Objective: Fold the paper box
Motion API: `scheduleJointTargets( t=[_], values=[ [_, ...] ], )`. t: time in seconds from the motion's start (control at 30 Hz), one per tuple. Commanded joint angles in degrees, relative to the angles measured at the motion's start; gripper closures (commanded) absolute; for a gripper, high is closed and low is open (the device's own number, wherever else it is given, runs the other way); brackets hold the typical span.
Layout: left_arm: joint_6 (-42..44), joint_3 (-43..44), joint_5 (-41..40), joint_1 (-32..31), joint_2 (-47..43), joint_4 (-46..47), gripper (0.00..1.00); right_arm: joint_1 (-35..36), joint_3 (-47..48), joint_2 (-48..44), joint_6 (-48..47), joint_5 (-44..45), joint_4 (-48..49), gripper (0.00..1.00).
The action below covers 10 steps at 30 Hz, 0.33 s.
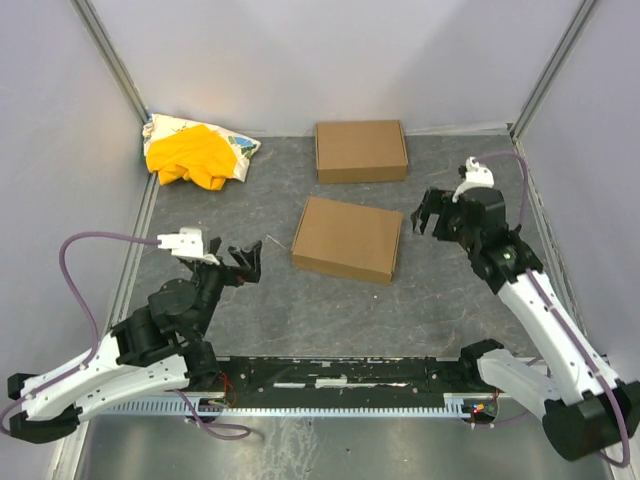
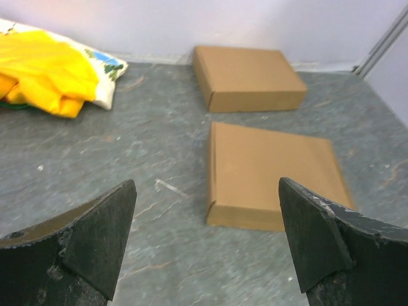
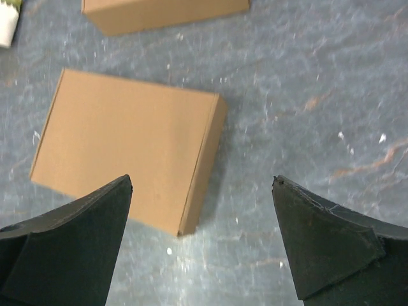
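Desk (image 1: 250, 300) first: we saw the paper box (image 1: 348, 238) lying closed and flat mid-desk, another box (image 1: 361, 150) apart behind it. The left end effector (image 1: 250, 262) and right end effector (image 1: 424, 218) flanked it, spread wide, holding nothing.

My left arm (image 1: 150, 345) and right arm (image 1: 545, 305) reach forward with elbows bent; left gripper (image 1: 253, 263) and right gripper (image 1: 427, 214) face inward, jaws spread wide on both (wrist views show the gap plainly).

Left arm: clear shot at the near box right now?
Probably yes. The left gripper is open and faces the near box, with only table between them.
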Motion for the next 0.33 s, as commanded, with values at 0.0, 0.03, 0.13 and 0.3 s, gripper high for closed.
scheduleJointTargets(
  t=[0.0, 0.03, 0.13, 0.3],
  values=[
    [0.08, -4.10, -4.40, 0.07, -7.15, -5.43, 0.01, 0.04, -5.44, -8.43, 0.65, -5.80, -2.27, 0.01],
    [-0.17, -4.53, -4.55, 0.07, -8.48, -5.76, 0.01, 0.02, -6.00, -9.56, 0.03, -5.94, -3.47, 0.01],
    [-0.88, -4.62, -4.42, 0.06, -10.70, -5.87, 0.01, 0.04, -8.05, -12.92, -2.90, -6.29, -5.09, 0.01],
    [-0.68, -4.53, -4.55, 0.05, -10.33, -5.80, 0.01, 0.04, -9.92, -16.84, -2.02, -3.68, -5.70, 0.01]
  ],
)
